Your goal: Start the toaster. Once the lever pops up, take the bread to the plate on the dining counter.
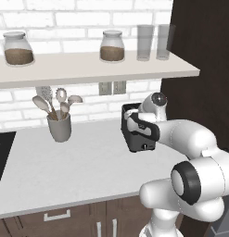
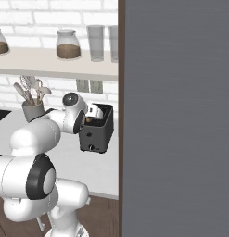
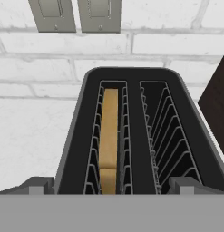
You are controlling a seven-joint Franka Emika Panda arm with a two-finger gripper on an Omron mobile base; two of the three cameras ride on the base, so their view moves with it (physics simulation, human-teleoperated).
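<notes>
Where the two base views give the toaster (image 1: 136,134) from outside, as a black box at the centre of the frame on the white counter (image 1: 79,162) under the brick wall, the hand view looks straight down into it. There the bread (image 3: 109,136) stands on edge in the left slot, a golden slice between the wire guides, while the right slot holds nothing. In the left base view the arm's wrist covers the toaster's top, so the slots are hidden; the right base view shows a sliver of brown at the toaster's upper left edge, too small to name with certainty. The base views alone show the utensil cup (image 1: 59,126) at centre left, and the shelf (image 1: 88,67) above with two jars and two glasses. The hand view also shows the two wall switch plates (image 3: 76,14) along the top of the frame. The gripper (image 3: 109,186) hangs just above the toaster, its fingertips (image 3: 37,186) spread wide at the bottom corners, holding nothing and touching nothing.
</notes>
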